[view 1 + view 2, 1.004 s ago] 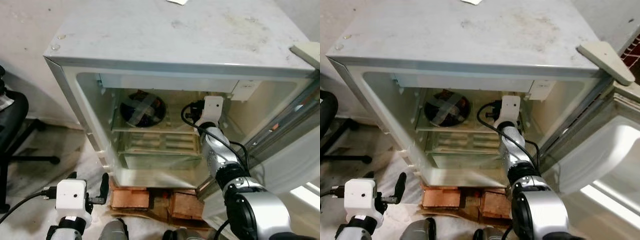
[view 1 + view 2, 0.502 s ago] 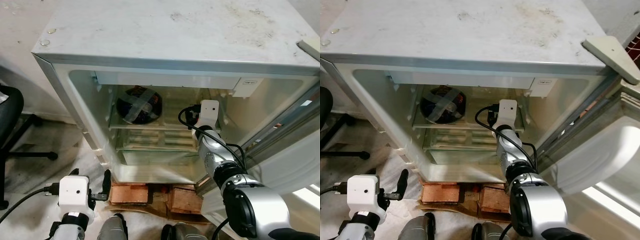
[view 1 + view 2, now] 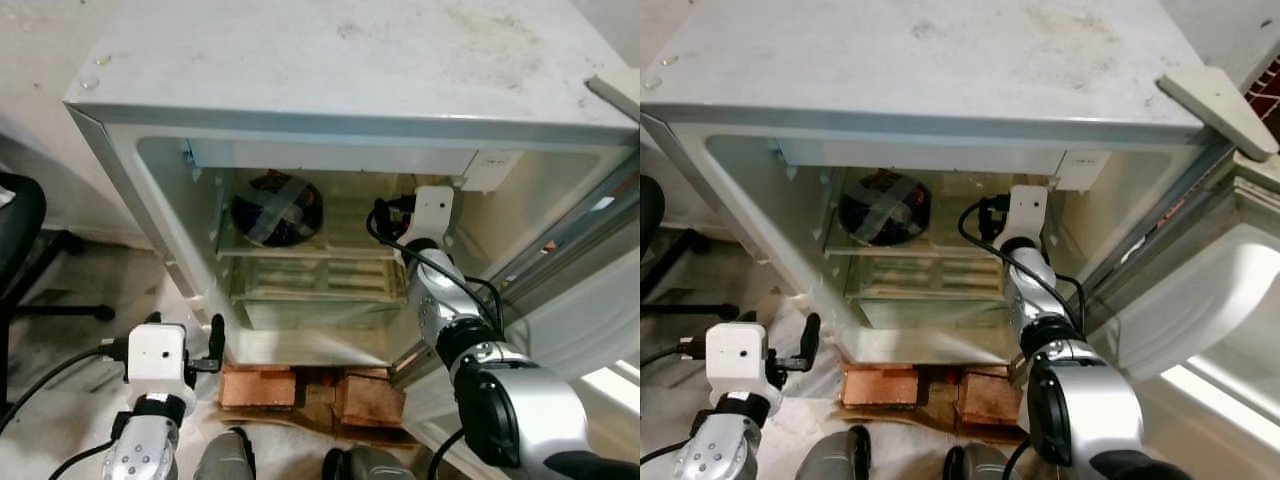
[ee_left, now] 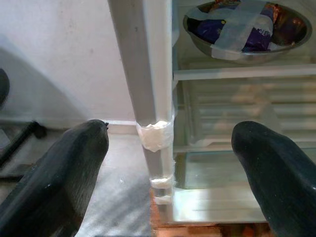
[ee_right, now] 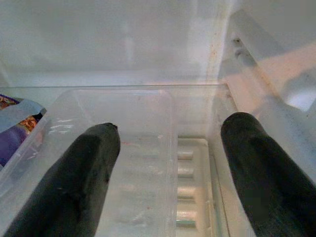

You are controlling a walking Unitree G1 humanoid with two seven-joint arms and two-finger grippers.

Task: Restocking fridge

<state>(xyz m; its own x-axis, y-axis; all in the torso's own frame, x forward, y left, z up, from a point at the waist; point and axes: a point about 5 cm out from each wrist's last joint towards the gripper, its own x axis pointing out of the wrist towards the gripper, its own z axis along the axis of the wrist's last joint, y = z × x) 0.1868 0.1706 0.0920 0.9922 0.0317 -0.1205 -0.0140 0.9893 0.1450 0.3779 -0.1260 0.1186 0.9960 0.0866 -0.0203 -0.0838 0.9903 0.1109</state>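
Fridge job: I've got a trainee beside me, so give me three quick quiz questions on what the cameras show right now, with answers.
1. True or false: the right gripper is reaching inside the fridge with its fingers spread apart.
2. What sits on the upper shelf? A) a milk carton B) a metal bowl with tape across its top C) a row of cans
3. Fill in: the left gripper hangs low outside the fridge, near its ____ front edge.

Key
1. True; the clear tray lies below the fingers, nothing between them.
2. B
3. left
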